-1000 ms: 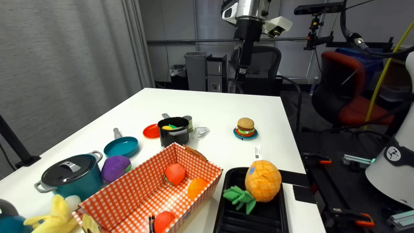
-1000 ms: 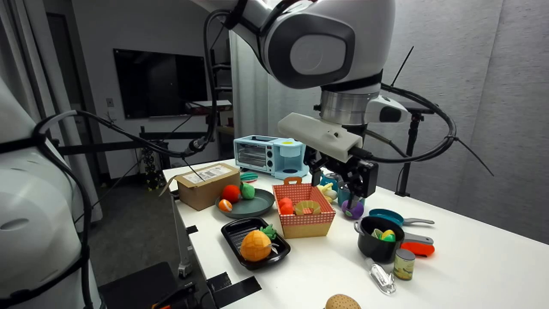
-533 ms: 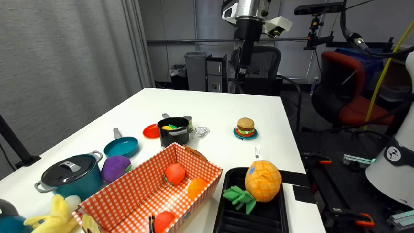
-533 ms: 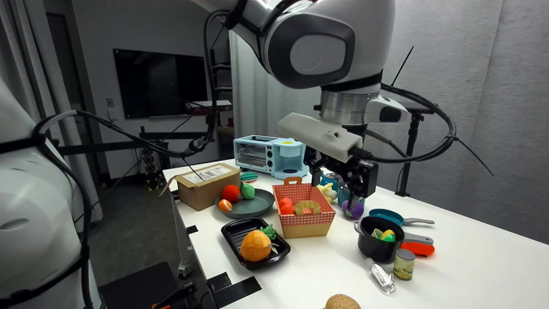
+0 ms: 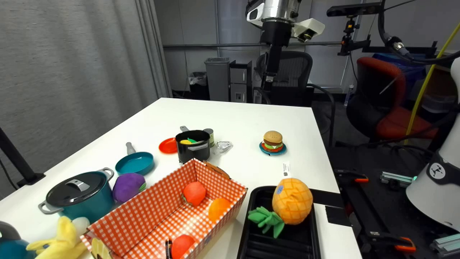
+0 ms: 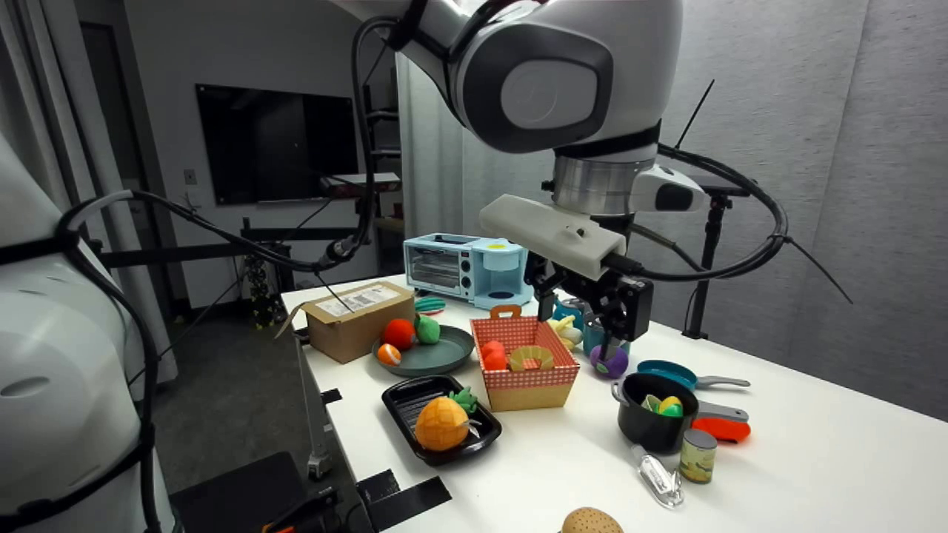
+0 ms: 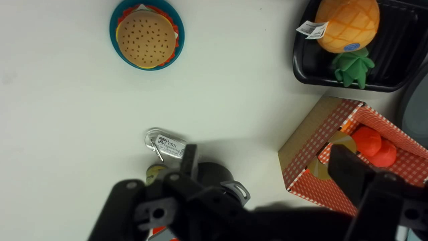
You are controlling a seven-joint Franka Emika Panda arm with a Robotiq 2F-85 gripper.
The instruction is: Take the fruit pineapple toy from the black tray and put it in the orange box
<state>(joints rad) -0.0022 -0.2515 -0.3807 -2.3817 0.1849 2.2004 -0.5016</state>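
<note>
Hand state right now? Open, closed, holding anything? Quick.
Hand: open, jaws wide apart in the wrist view, holding nothing.

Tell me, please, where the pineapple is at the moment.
In the wrist view, the pineapple lies in the black tray at the upper right, its green leaves pointing toward the orange box just below the tray.
</note>
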